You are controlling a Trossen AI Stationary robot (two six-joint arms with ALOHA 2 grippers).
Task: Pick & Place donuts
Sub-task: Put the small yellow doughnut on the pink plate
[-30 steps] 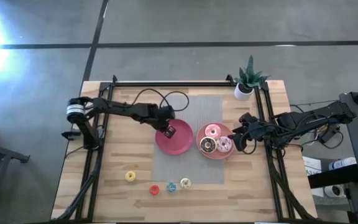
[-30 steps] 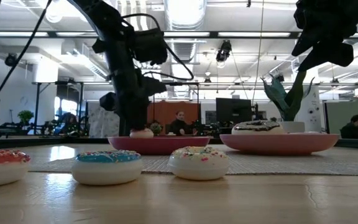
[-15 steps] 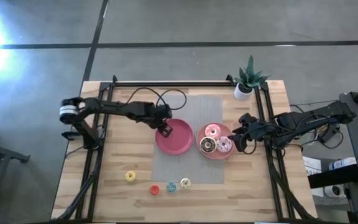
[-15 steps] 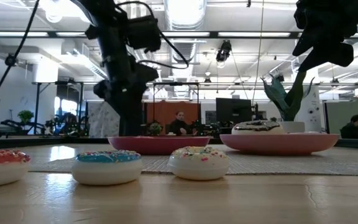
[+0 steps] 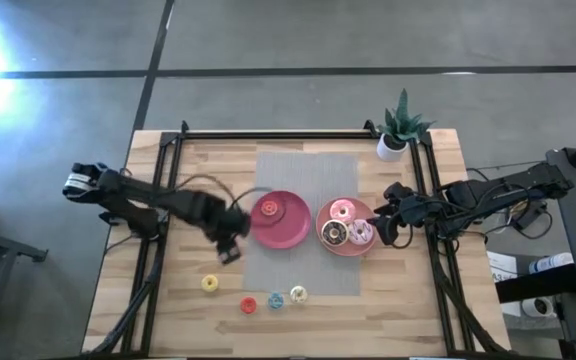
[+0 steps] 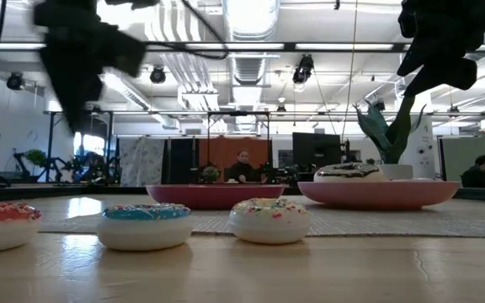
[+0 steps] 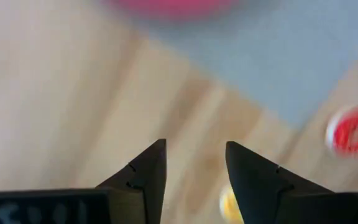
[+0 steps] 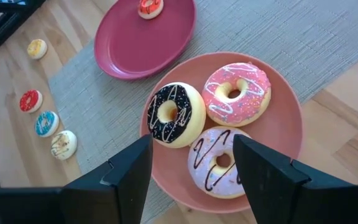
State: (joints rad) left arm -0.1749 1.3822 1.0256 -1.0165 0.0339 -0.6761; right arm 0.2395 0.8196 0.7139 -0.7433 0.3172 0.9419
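A small red-orange donut (image 5: 268, 208) lies flat on the dark pink plate (image 5: 286, 233). Three larger donuts, pink (image 8: 236, 92), chocolate (image 8: 169, 113) and pale pink-white (image 8: 219, 162), lie on the lighter plate (image 8: 284, 134). Tiny yellow (image 5: 209, 284), red (image 5: 248, 304), blue (image 5: 275, 299) and cream (image 5: 298, 294) donuts rest on the wood near the front edge. My left gripper (image 7: 194, 149) is open over bare wood left of the mat (image 5: 230, 248), with nothing between its fingers. My right gripper (image 8: 191, 146) hangs open at the lighter plate's right rim (image 5: 383, 225).
A grey mat (image 5: 303, 170) lies under both plates. A potted plant (image 5: 400, 128) stands at the far right corner. Black frame rails (image 5: 158, 260) run along the table's left, right and far sides. People sit in the room beyond the table (image 6: 244, 167).
My left gripper has left the small red-orange donut on the dark pink plate. It has risen and swung quickly toward the table's left and near edges, off the mat. The right arm has kept still.
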